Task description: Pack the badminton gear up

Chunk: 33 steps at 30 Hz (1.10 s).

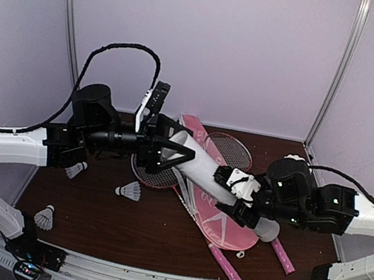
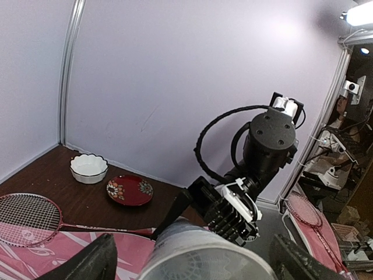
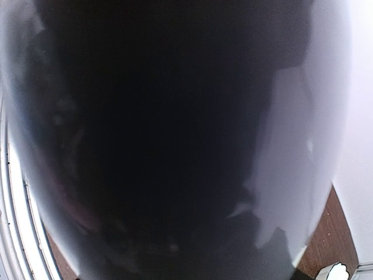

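The long white tube (image 1: 205, 169) is held off the table, slanting from upper left to lower right. My right gripper (image 1: 235, 193) is around it; the tube's wall fills the right wrist view (image 3: 175, 140) and hides the fingers. My left gripper (image 1: 171, 149) is open, its fingers (image 2: 96, 262) on either side of the tube's open mouth (image 2: 204, 256). Three white shuttlecocks (image 1: 130, 190) (image 1: 76, 169) (image 1: 45, 217) lie on the table at the left. Two red-framed racquets (image 1: 230, 149) (image 1: 151, 174) and the pink cover (image 1: 223, 225) lie under the tube. Pink handles (image 1: 230, 269) point to the front.
A small red patterned dish (image 2: 129, 189) and a white scalloped bowl (image 2: 88, 168) stand at the back right by the wall. The bowl shows behind my right arm in the top view (image 1: 296, 159). Walls close the table on three sides.
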{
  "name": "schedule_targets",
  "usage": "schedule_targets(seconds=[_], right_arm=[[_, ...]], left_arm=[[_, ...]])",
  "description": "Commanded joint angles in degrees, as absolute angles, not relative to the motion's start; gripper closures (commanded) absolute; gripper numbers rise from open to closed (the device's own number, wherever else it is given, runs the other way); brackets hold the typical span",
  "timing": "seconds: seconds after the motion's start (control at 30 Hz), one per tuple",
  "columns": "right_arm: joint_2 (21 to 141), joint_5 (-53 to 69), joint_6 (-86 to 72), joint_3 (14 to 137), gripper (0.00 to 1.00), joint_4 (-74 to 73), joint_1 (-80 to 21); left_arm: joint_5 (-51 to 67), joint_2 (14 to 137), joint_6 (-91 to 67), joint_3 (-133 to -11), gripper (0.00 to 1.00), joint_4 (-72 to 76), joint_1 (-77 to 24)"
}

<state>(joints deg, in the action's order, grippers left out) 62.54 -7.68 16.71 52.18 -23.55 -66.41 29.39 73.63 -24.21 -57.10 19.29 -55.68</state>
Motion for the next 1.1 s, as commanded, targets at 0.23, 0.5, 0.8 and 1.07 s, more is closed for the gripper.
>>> schedule_targets(seconds=[0.23,0.5,0.8,1.07], right_arm=[[61.79,-7.85,16.12,51.3,0.35,-20.12,-66.91],[62.47,-8.12,13.42,49.87,0.18,-16.48,-66.82],[64.85,-6.82,8.67,50.05,0.0,-11.67,-66.77],[71.06,-5.93,7.38,56.01,0.04,-12.83,-66.81]], left_arm=[[29.26,74.32,-23.42,-56.75,0.13,21.75,-56.25],[27.88,73.4,-26.45,-53.87,0.43,28.1,-56.34],[26.75,73.0,-27.3,-52.49,0.51,30.77,-56.34],[27.19,73.22,-27.34,-52.73,0.53,31.46,-56.51]])
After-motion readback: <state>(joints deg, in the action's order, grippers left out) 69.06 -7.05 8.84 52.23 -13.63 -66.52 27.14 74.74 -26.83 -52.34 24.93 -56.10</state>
